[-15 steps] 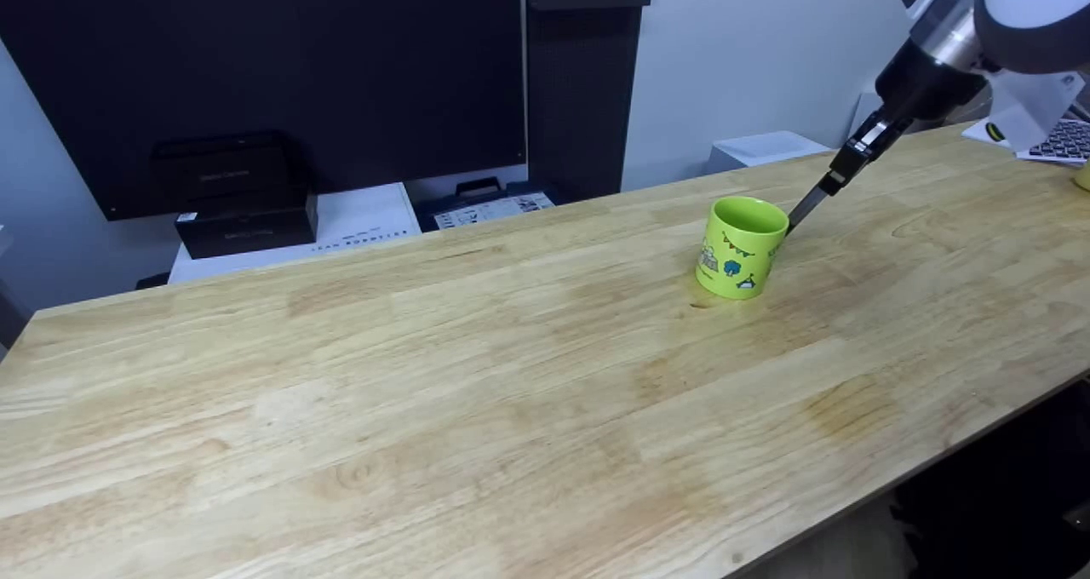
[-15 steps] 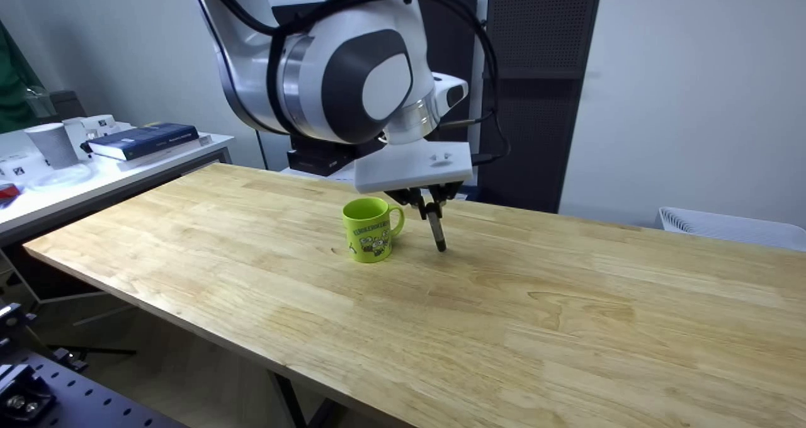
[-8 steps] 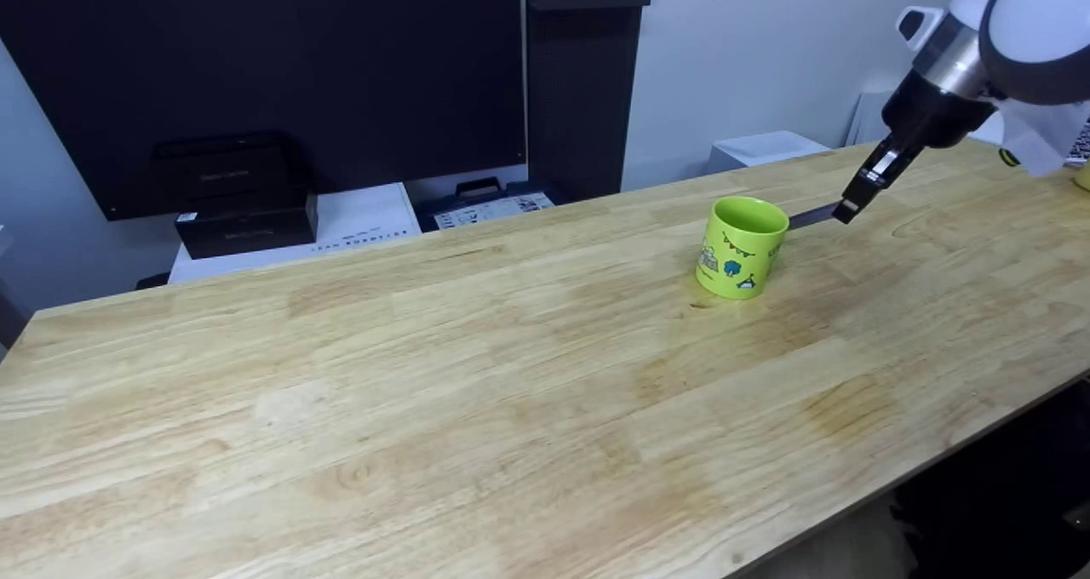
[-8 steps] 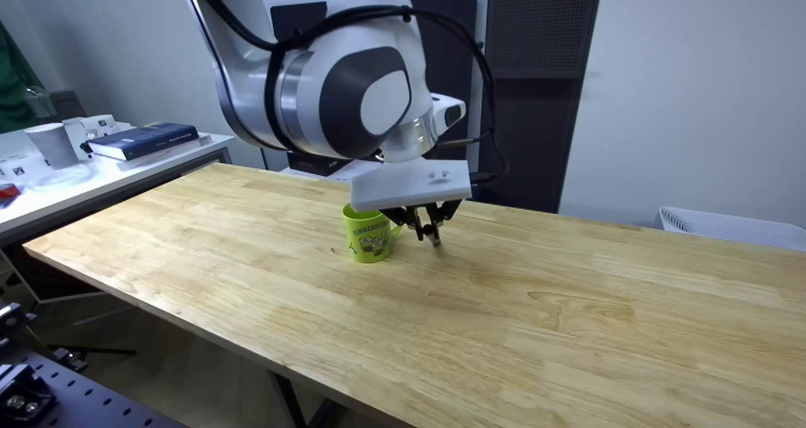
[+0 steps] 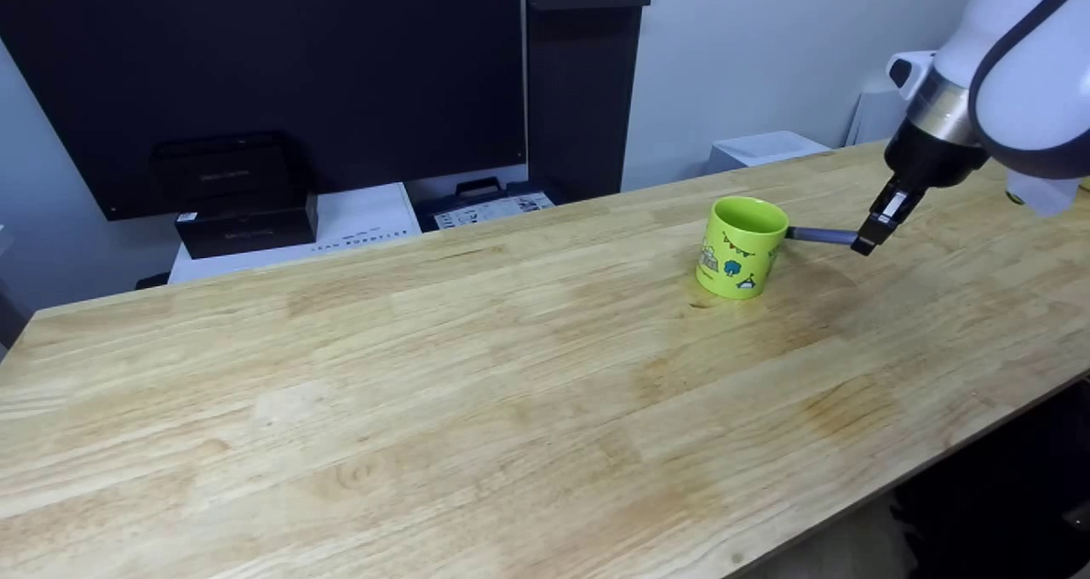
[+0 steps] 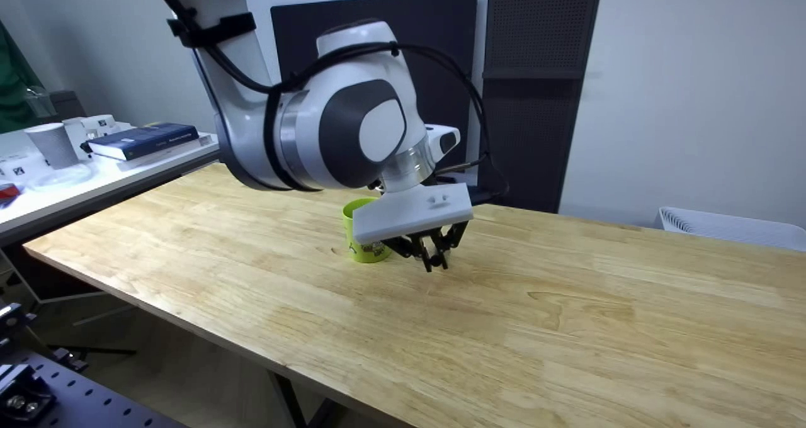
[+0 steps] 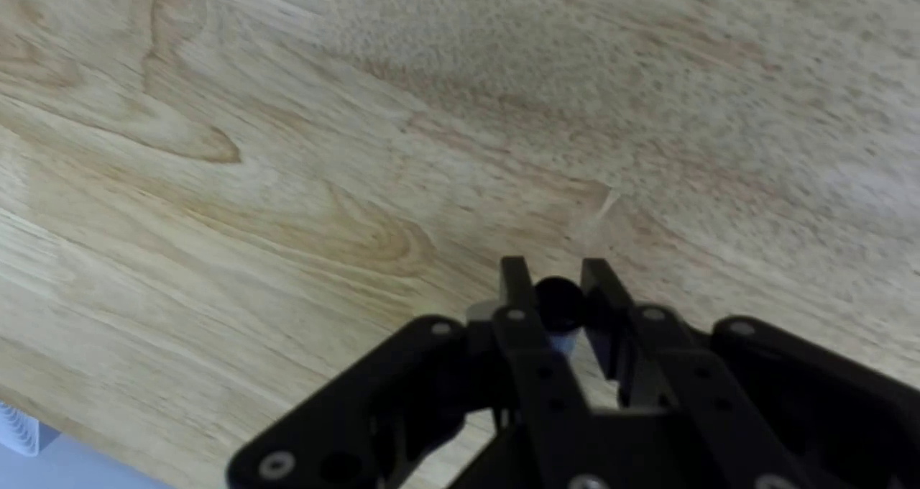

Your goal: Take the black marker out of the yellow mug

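Observation:
The yellow mug (image 5: 734, 260) stands upright on the table in both exterior views; in an exterior view the arm partly covers the mug (image 6: 365, 252). My gripper (image 5: 863, 246) is low over the table beside the mug. It is shut on one end of the black marker (image 5: 822, 235). The marker is outside the mug and lies nearly level, pointing toward it; I cannot tell whether its far end touches the mug or the table. In the wrist view the marker (image 7: 559, 303) shows end-on, black with a bluish part, between the fingertips of the gripper (image 7: 555, 277). The mug is out of the wrist view.
The wooden table (image 5: 383, 409) runs wide across the scene, with its front edge toward the cameras. A white side table with a blue book (image 6: 143, 140) and a paper cup (image 6: 53, 146) stands at one side. Black boxes (image 5: 247, 226) sit behind the table.
My gripper has come down toward the table. The marker in it has swung from steeply tilted to nearly level. The mug has not moved.

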Controlling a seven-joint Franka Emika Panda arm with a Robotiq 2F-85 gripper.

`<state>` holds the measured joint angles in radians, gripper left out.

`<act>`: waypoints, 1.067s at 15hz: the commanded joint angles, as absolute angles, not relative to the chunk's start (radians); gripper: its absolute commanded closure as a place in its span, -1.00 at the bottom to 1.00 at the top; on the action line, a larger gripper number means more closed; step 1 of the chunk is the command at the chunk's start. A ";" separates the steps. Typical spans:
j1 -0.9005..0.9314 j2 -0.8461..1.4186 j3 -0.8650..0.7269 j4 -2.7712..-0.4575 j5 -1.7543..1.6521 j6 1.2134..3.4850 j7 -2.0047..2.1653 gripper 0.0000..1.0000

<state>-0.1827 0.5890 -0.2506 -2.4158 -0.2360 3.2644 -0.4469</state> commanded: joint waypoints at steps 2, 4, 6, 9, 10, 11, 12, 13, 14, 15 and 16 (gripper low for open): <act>-0.138 0.617 -0.269 -2.404 -0.243 3.254 -0.389 0.01; -0.138 0.604 -0.261 -2.413 -0.245 3.259 -0.384 -0.22; -0.134 0.581 -0.260 -2.425 -0.245 3.269 -0.380 -0.50; -0.111 0.528 -0.268 -2.451 -0.240 3.267 -0.368 -0.89; -0.092 0.505 -0.277 -2.459 -0.230 3.235 -0.356 -0.97; -0.087 0.478 -0.273 -2.469 -0.226 3.207 -0.345 -1.00; -0.071 0.448 -0.279 -2.483 -0.222 3.175 -0.331 -1.00; -0.060 0.408 -0.277 -2.502 -0.221 3.134 -0.317 -1.00; -0.043 0.374 -0.283 -2.516 -0.223 3.095 -0.302 -1.00; -0.031 0.329 -0.283 -2.534 -0.226 3.040 -0.283 -1.00; -0.024 0.286 -0.278 -2.549 -0.231 2.980 -0.265 -0.99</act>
<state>-0.0675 0.4321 -0.2640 -2.4747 -0.2279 3.1141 -0.3299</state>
